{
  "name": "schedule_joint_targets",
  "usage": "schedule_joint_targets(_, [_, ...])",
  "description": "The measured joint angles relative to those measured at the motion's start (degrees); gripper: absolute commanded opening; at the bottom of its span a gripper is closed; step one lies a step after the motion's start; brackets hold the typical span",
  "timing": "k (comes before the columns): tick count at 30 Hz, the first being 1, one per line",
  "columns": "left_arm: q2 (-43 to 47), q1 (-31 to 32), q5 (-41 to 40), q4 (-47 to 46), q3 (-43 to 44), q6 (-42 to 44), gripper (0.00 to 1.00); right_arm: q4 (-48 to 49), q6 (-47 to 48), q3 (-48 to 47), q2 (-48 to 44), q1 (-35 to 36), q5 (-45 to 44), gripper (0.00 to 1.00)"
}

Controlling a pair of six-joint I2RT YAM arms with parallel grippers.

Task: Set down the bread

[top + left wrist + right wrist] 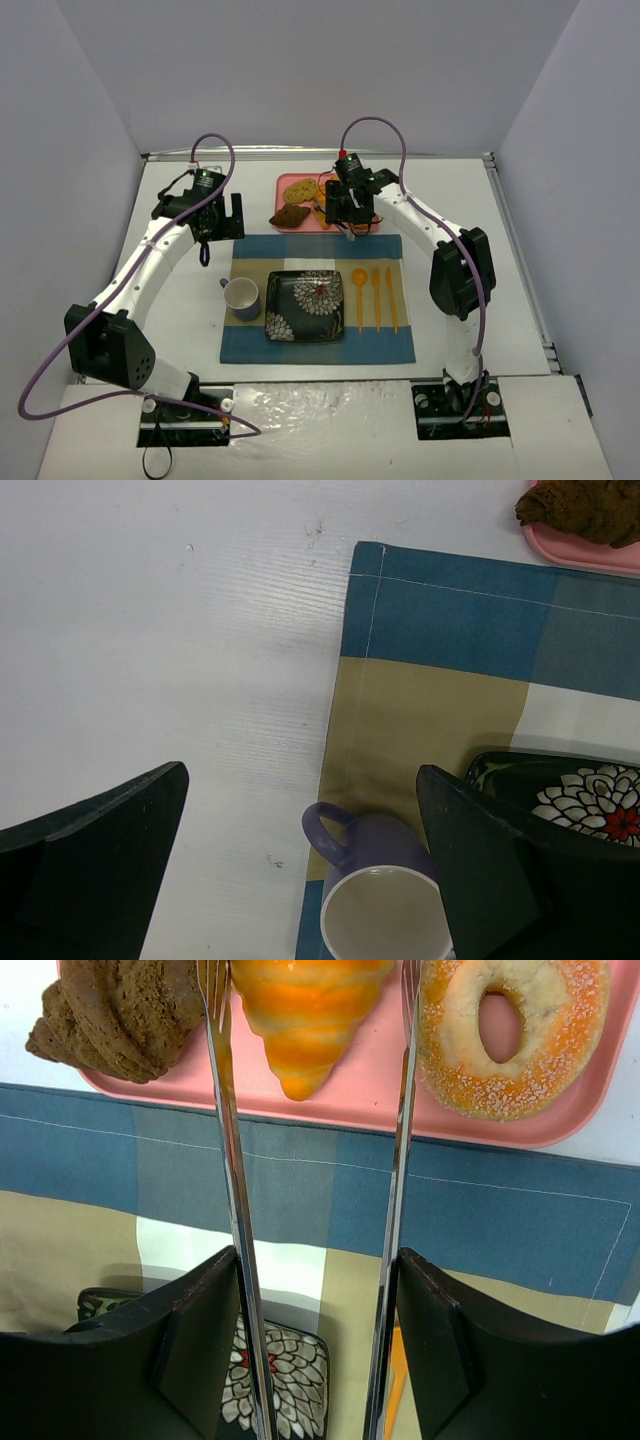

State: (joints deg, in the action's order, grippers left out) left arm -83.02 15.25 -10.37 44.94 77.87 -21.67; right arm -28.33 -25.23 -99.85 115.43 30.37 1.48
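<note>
The bread, a golden-orange croissant (pixel 305 1020), lies on the pink tray (pixel 370 1085) between a dark brown pastry (pixel 115 1015) and a sugared donut (pixel 510 1035). My right gripper (pixel 318 1260) is shut on metal tongs (pixel 228 1140). The tongs' two arms reach forward, one on each side of the croissant, with their tips level with its flanks. From above, the right gripper (pixel 340 205) hangs over the tray's near right part and hides most of the croissant (pixel 325 187). My left gripper (pixel 302 770) is open over the table with nothing held.
A blue and tan placemat (pixel 318 350) carries a dark flowered plate (pixel 305 275), a purple mug (pixel 241 296) at its left, and orange cutlery (pixel 376 298) at its right. The mug (pixel 385 910) sits nearer the front and a little right of my left gripper.
</note>
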Motion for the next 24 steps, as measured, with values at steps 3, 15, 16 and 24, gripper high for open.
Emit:
schedule_joint_targets(3, [0.0, 0.0, 0.0, 0.0, 0.0, 0.0, 0.97, 0.0, 0.0, 0.0, 0.2, 0.0, 0.0, 0.51])
schedule_joint_targets(15, [0.0, -0.3, 0.0, 0.0, 0.0, 0.0, 0.97, 0.1, 0.3, -0.1, 1.4, 0.1, 0.3, 0.02])
schedule_joint_targets(16, [0.0, -0.3, 0.0, 0.0, 0.0, 0.0, 0.97, 0.1, 0.3, -0.1, 1.4, 0.1, 0.3, 0.0])
schedule_joint_targets(24, [0.0, -0.3, 0.0, 0.0, 0.0, 0.0, 0.97, 0.1, 0.3, -0.3, 1.4, 0.3, 0.3, 0.0])
